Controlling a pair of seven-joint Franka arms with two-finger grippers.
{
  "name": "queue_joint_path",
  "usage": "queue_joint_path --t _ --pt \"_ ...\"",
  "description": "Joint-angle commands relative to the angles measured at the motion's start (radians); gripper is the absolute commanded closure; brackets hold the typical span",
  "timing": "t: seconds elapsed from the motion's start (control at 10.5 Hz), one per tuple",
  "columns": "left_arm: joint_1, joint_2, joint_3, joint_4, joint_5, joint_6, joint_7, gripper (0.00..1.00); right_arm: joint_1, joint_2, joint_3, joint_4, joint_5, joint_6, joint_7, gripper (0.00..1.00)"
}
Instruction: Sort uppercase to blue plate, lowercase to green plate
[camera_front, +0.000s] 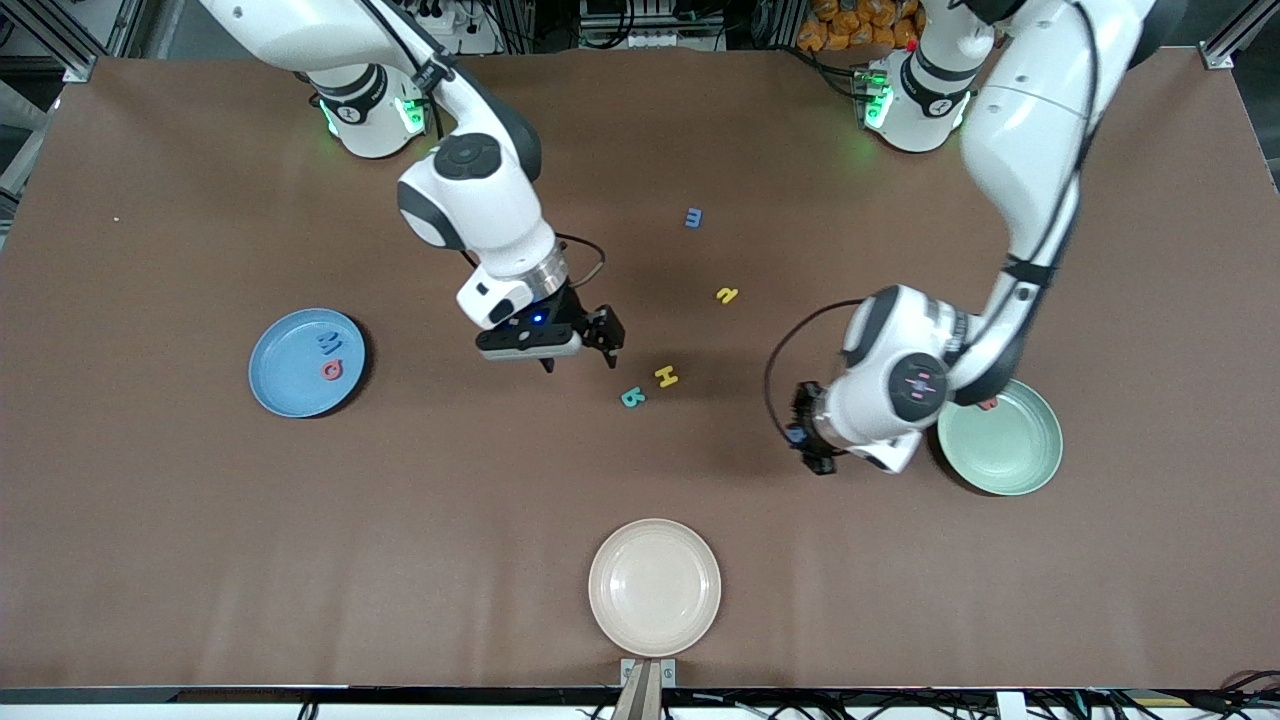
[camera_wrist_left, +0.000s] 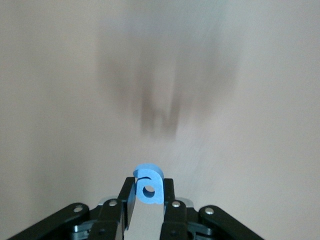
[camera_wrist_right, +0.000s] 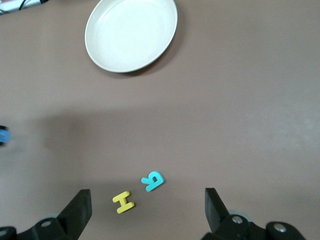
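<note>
My right gripper (camera_front: 580, 362) is open and empty, above the table beside the teal R (camera_front: 632, 397) and yellow H (camera_front: 667, 376). Both letters show between its fingers in the right wrist view, R (camera_wrist_right: 152, 180) and H (camera_wrist_right: 123, 202). My left gripper (camera_front: 806, 440) hangs over the table beside the green plate (camera_front: 1010, 450), shut on the blue letter a (camera_wrist_left: 149, 186). A red w (camera_front: 988, 404) peeks out on the green plate under the left arm. The blue plate (camera_front: 285, 385) holds the blue M (camera_front: 328, 343) and the red round letter (camera_front: 333, 370). The yellow n-like letter (camera_front: 727, 295) and blue m (camera_front: 693, 217) lie farther from the front camera.
A cream plate (camera_front: 655, 590) sits near the table's front edge; it also shows in the right wrist view (camera_wrist_right: 131, 32). The left arm's wrist leans over the green plate's rim.
</note>
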Motion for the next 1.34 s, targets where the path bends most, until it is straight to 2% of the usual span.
queue_joint_path --t 0.0,0.1,0.19,0.48,0.57,0.67,0.76,0.96,1.24 --pt "0.155 -0.061 -0.012 -0.046 -0.011 -0.076 0.209 1.0 0.028 0.098 -0.007 0.094 -0.076 -0.014 0.036 0.0" --pt "0.215 -0.069 -0.012 -0.044 -0.011 -0.107 0.295 1.0 0.055 0.134 -0.009 0.125 -0.074 -0.018 0.037 0.0" --pt "0.261 -0.069 -0.012 -0.044 -0.011 -0.137 0.377 1.0 0.092 0.169 -0.036 0.144 -0.071 -0.018 0.043 0.0" --pt "0.385 -0.074 -0.012 -0.046 -0.012 -0.206 0.572 1.0 0.308 0.273 -0.228 0.272 -0.062 -0.031 0.15 0.01" --pt "0.408 -0.069 -0.012 -0.046 -0.012 -0.211 0.607 1.0 0.327 0.312 -0.237 0.324 -0.032 -0.072 0.168 0.01" --pt "0.422 -0.069 -0.012 -0.044 -0.012 -0.214 0.612 0.57 0.335 0.338 -0.238 0.367 0.034 -0.124 0.169 0.01" --pt "0.418 -0.066 -0.009 -0.044 -0.009 -0.216 0.621 0.01 0.342 0.361 -0.239 0.387 0.068 -0.135 0.171 0.02" --pt "0.413 -0.063 -0.011 -0.044 0.02 -0.214 0.621 0.0 0.349 0.405 -0.239 0.408 0.07 -0.138 0.174 0.06" --pt "0.392 -0.063 -0.012 -0.046 0.049 -0.214 0.624 0.0 0.344 0.419 -0.241 0.409 0.07 -0.156 0.171 0.14"
